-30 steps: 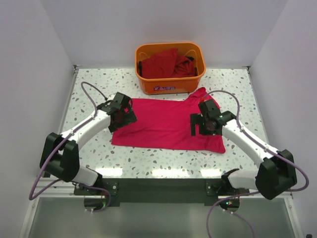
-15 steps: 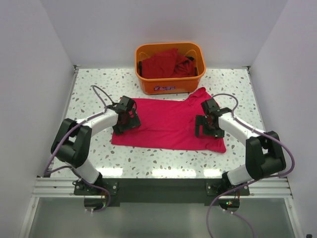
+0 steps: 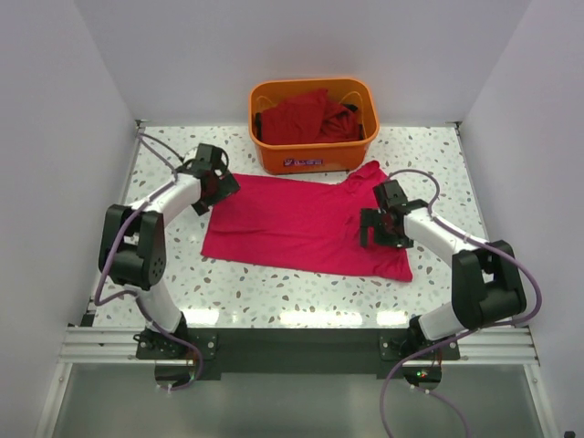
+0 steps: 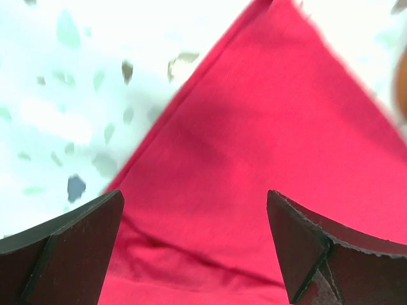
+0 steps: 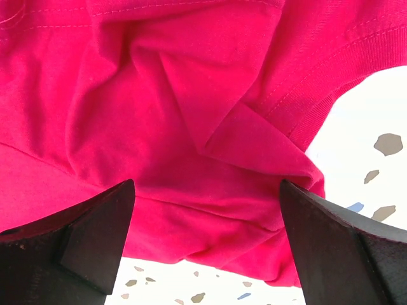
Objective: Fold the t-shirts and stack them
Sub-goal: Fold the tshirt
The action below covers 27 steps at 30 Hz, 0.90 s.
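A bright crimson t-shirt [image 3: 297, 224] lies spread on the speckled table, wrinkled at its right end. My left gripper [image 3: 217, 180] is open over the shirt's far left corner; in the left wrist view [image 4: 194, 254] the shirt [image 4: 267, 146] lies between the spread fingers [image 4: 63, 254], its edge running diagonally. My right gripper [image 3: 380, 228] is open over the bunched right part of the shirt [image 5: 191, 127], near a sleeve hem, with the cloth between its fingers [image 5: 343, 241]. Darker red t-shirts [image 3: 306, 117] lie heaped in the basket.
An orange plastic basket [image 3: 315, 157] stands at the back centre, just behind the spread shirt. White walls close in the table on the left, right and back. Bare speckled tabletop [image 3: 301, 292] runs in front of the shirt.
My left gripper has moved away and to the left, from the shirt's left edge to its far left corner. The right gripper has moved down and a little sideways.
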### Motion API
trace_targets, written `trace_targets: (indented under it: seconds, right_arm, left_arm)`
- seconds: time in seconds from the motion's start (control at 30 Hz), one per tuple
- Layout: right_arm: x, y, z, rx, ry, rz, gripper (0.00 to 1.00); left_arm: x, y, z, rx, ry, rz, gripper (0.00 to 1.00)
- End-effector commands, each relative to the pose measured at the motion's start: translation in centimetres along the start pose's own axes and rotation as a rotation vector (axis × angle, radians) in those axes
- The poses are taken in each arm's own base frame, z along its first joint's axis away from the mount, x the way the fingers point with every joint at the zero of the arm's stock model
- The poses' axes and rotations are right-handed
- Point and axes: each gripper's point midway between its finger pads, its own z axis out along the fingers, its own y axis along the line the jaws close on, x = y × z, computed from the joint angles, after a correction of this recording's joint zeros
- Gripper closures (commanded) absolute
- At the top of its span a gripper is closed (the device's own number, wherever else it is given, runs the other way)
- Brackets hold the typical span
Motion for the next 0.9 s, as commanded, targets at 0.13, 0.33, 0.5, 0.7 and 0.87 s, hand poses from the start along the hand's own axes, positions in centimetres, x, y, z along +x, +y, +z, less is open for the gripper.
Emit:
trace_targets:
  seconds: [0.13,0.33,0.5,0.7,0.87]
  right_arm:
    - [0.1,-0.2,0.2,-0.002,-0.014,-0.024,0.01]
    - [0.1,0.0,0.1,-0.014,-0.015,-0.021,0.01]
    - [0.4,-0.1,0.3,-0.01,-0.013,-0.017,0.01]
    - [0.2,-0.3,-0.1,-0.006,-0.031,-0.019,0.01]
    - [0.4,-0.5,0.0,0.009,-0.029,-0.025,0.01]
  left_arm:
    - [-2.6,-1.2,-1.6,0.083,-0.025,0.014,0.0]
    - [2.9,-0.3,-6.2,0.145,-0.017,0.081,0.0]
    - [8.4,-1.5,-8.2,0.206,0.05,0.082,0.0]
    - [11.5,-2.3,-6.2,0.22,0.147,0.111,0.0]
    - [11.3,-2.5,-5.1,0.184,0.118,0.116,0.0]
